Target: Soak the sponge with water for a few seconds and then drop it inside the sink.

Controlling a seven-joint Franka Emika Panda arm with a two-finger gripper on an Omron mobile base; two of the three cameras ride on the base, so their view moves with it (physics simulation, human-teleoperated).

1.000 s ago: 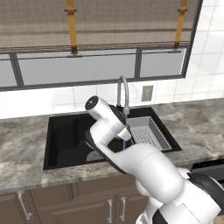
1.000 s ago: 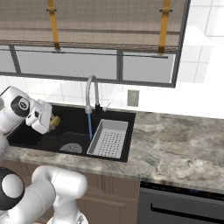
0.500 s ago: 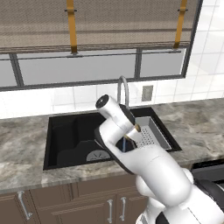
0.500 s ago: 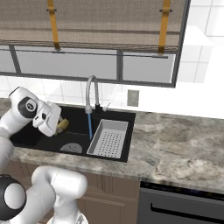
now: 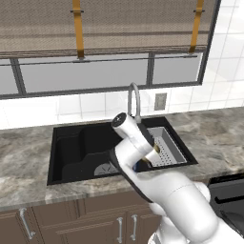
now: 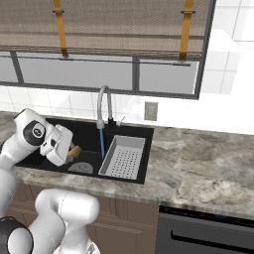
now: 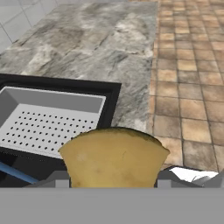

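My gripper (image 6: 68, 152) hangs over the black sink (image 6: 87, 133), shut on the yellow-orange sponge (image 6: 75, 151). In the hand view the sponge (image 7: 113, 156) bulges up between the jaws. From the left base view the sponge (image 5: 153, 153) pokes out past the wrist, above the basin (image 5: 76, 143). The thin blue water stream (image 6: 101, 142) falls from the faucet (image 6: 103, 100) a little to the right of the sponge, apart from it. A slanted piece of the stream (image 7: 17, 173) crosses the lower left of the hand view.
A grey perforated drainer tray (image 6: 124, 158) fills the sink's right part, also seen as the tray (image 7: 48, 122) ahead of the hand. The round drain (image 6: 81, 167) lies below the gripper. Marble counter (image 6: 198, 163) surrounds the basin; a window runs behind the faucet.
The arm has carried the sponge to the right and slightly down over the sink, closer to the water stream. The grip has stayed shut on it.
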